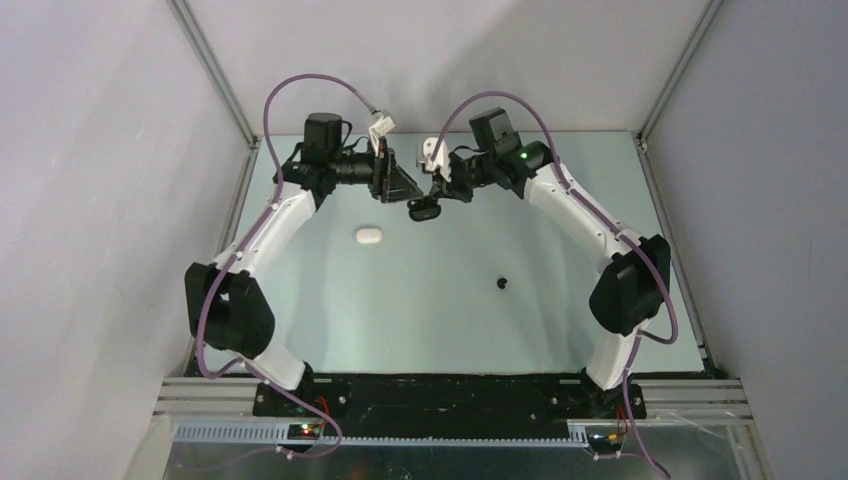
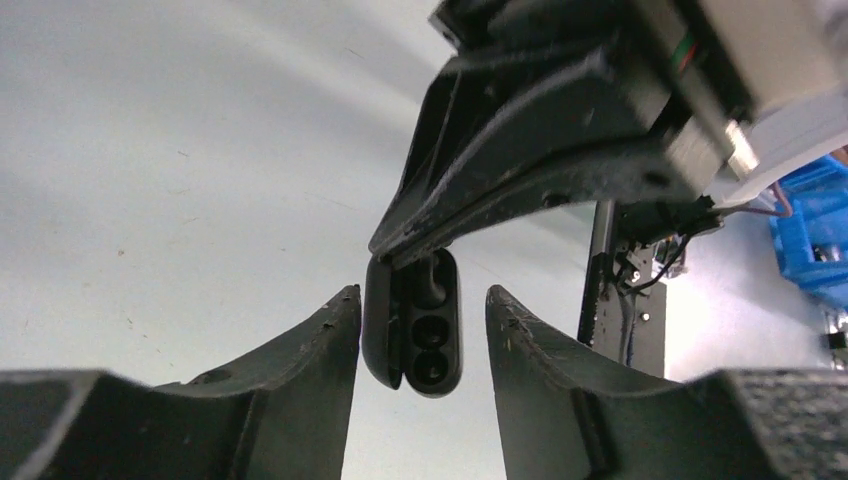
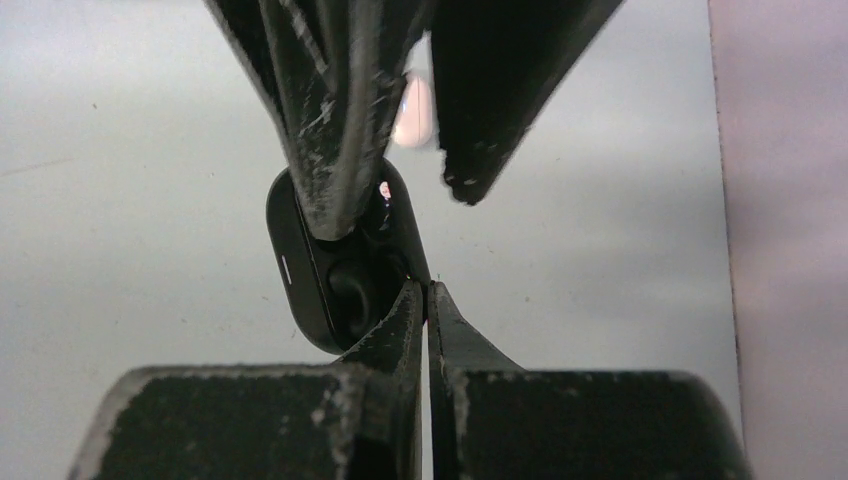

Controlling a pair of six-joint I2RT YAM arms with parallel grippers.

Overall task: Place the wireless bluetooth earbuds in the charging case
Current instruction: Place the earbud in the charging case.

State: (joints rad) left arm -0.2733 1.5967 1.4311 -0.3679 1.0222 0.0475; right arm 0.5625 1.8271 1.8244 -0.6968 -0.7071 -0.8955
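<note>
The black charging case point(image 2: 432, 345) is above the far middle of the desk point(image 1: 420, 320), right where the two arms meet. It is a small glossy pill-shaped shell, open like a book and held on end. The lid is on the left in the left wrist view. The base faces the camera and shows two round dark wells, one above the other. From the right wrist the outer shell point(image 3: 298, 285) shows a short pale strip on its side and a rounded dark form inside. Whether that form is a seated bud or an empty well cannot be told.

The left jaws stand apart on either side of the case. One finger point(image 2: 300, 370) is right against the lid and the other stands off from the base with a clear gap, so they do not clamp it. The right jaws are together, with only a hairline between the fingers point(image 3: 400, 330). Their tips touch the rim of the open case from the opposite side. The rim is pinched between them. The case is borne up in the air, clear of the desk.

One black earbud point(image 1: 503, 283), a tiny rounded dot, lies alone on the desk, well apart from the case and nearer the right arm. A white charging case point(image 1: 368, 235), shut and pill-shaped, lies on the desk near the left arm, nearer the camera than the black one.
</note>
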